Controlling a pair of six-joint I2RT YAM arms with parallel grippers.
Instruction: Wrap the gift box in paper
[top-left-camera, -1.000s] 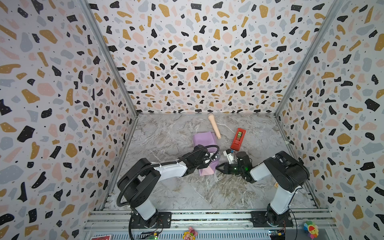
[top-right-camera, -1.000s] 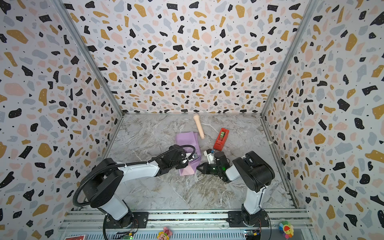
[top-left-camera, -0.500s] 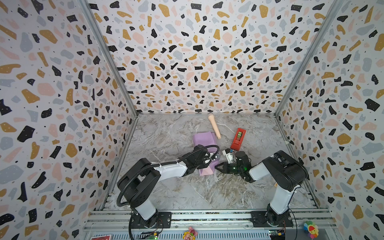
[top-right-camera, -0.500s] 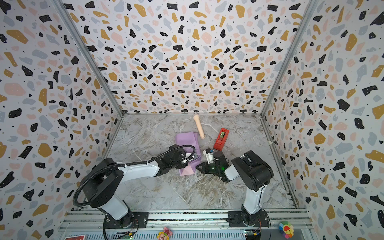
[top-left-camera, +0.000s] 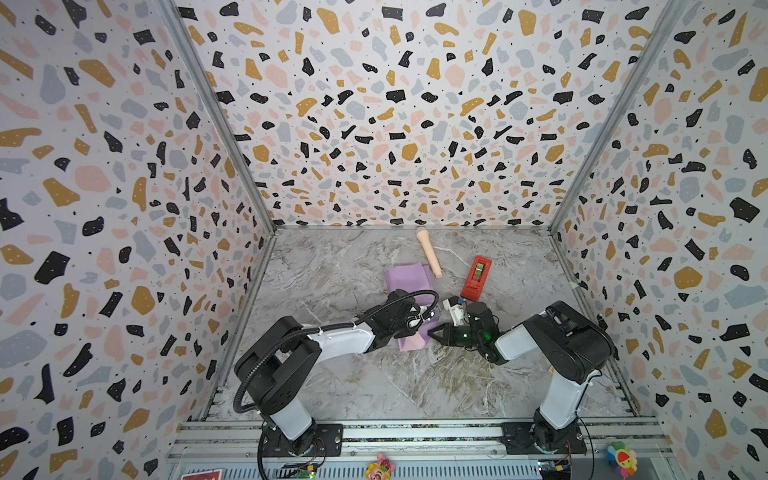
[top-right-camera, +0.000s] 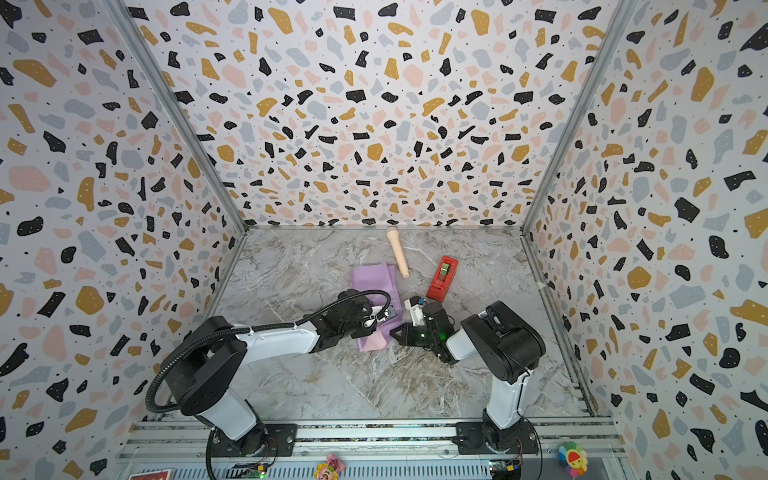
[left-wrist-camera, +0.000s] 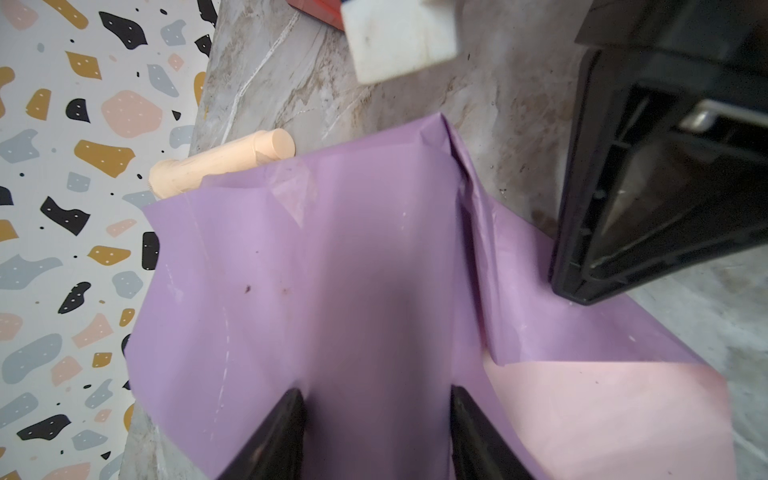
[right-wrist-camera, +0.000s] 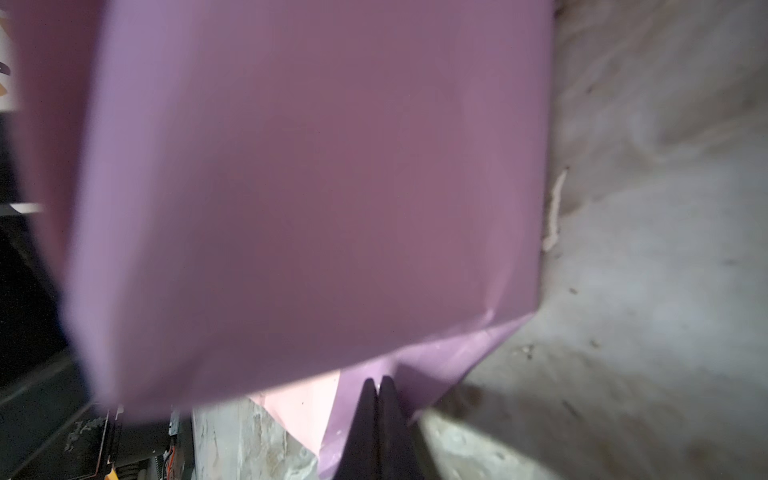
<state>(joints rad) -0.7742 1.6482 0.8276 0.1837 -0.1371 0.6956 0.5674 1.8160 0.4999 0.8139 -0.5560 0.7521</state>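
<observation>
The paper (top-left-camera: 405, 279) (top-right-camera: 371, 277) lies lilac side out, folded over a squarish form at the floor's middle. The gift box is hidden under it. My left gripper (top-left-camera: 429, 316) (top-right-camera: 384, 314) (left-wrist-camera: 376, 392) holds the paper-covered box, its jaws half apart. Both fingertips (left-wrist-camera: 297, 399) rest on the lilac paper (left-wrist-camera: 353, 249), which also spreads beyond them. A pink flap (left-wrist-camera: 602, 415) lies flat beside the fold. My right gripper (top-left-camera: 432, 332) (top-right-camera: 395, 332) (right-wrist-camera: 378, 380) is shut, its tips against a folded flap at the paper's (right-wrist-camera: 311, 187) near right corner. I cannot tell whether it pinches paper.
A beige toy microphone (top-left-camera: 428, 253) (top-right-camera: 397, 254) (left-wrist-camera: 220, 162) lies just behind the paper. A red toy with a green middle sits to the right of it. Speckled walls close in the marble floor (top-left-camera: 374, 374) on three sides.
</observation>
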